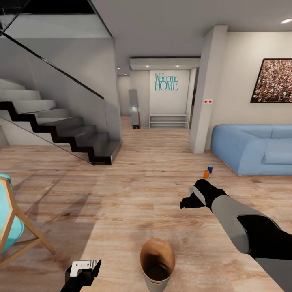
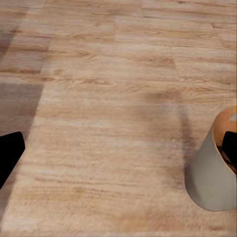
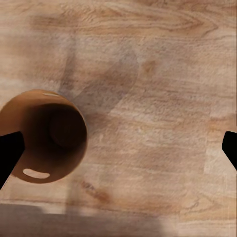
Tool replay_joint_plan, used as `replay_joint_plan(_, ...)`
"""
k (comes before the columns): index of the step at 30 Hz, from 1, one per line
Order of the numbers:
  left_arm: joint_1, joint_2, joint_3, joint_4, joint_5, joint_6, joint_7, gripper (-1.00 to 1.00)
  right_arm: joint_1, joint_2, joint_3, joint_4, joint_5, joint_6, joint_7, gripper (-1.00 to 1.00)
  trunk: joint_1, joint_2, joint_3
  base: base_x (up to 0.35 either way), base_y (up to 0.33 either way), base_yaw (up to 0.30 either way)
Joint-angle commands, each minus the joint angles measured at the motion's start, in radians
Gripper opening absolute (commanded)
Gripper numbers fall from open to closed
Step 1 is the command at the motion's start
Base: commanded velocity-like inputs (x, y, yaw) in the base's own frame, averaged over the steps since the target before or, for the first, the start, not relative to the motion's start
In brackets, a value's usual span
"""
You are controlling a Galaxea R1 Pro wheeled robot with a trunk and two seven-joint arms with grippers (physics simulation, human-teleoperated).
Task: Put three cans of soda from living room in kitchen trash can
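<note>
Soda cans, one orange (image 1: 206,173) and one blue (image 1: 210,169), are located upright on the floor beyond the right gripper (image 1: 190,201), which is nearer and spread, empty; left gripper (image 1: 85,269) state cannot be told.

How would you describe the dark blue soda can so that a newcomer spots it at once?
Start at the light-blue sofa under the crowd photo. On the wooden floor just off its left end stand two small cans close together. The dark blue can is the farther one, nearer the sofa; its neighbour, the orange can, is bright orange.
</note>
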Motion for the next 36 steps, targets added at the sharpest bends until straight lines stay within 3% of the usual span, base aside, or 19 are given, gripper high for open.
replay_joint_plan(1, 0.000, 0.000, 0.000, 0.000, 0.000, 0.000, 0.000, 1.00, 0.000, 0.000, 0.000, -0.001, 0.000, -0.003, 0.000, 1.00, 0.000, 0.000, 0.000, 0.000, 0.187, 0.000)
replay_joint_plan(9, 0.000, 0.000, 0.000, 0.000, 0.000, -0.002, 0.001, 1.00, 0.005, -0.002, 0.000, -0.013, -0.008, -0.111, 0.004, 1.00, 0.000, 0.000, 0.000, 0.000, 0.061, 0.000)
replay_joint_plan(17, 0.000, 0.000, 0.000, 0.001, -0.002, -0.003, 0.002, 1.00, 0.012, -0.004, -0.005, -0.016, -0.013, -0.129, 0.016, 1.00, 0.000, 0.000, -0.001, 0.000, 0.006, 0.024)
replay_joint_plan(36, 0.000, 0.000, 0.000, 0.001, -0.001, -0.003, 0.003, 1.00, 0.049, 0.002, 0.003, -0.016, -0.008, -0.158, 0.018, 1.00, 0.000, 0.000, -0.021, 0.000, 0.000, 0.157)
